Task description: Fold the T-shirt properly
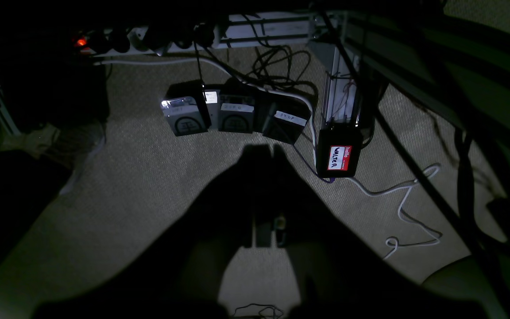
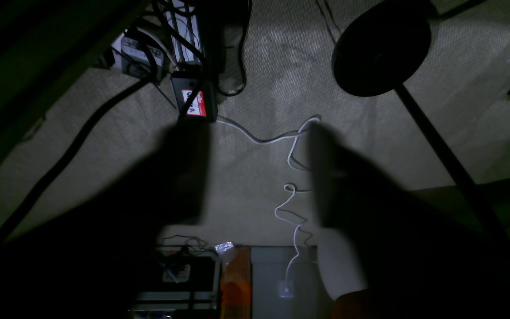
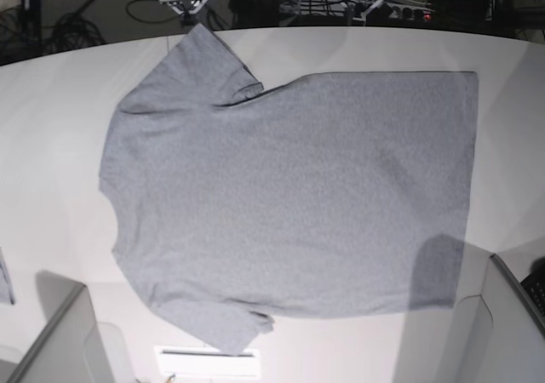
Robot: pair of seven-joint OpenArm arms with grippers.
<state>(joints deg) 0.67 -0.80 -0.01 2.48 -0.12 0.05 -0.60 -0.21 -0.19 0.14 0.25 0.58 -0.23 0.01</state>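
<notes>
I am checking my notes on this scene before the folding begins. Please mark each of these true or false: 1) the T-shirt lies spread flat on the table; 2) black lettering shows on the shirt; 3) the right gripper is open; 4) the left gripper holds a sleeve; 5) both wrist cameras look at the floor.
1) The T-shirt lies spread flat on the table. True.
2) Black lettering shows on the shirt. False: the side facing up is plain grey.
3) The right gripper is open. True: its fingers stand wide apart.
4) The left gripper holds a sleeve. False: it is shut on nothing, off the table.
5) Both wrist cameras look at the floor. True: carpet and cables show.
</notes>
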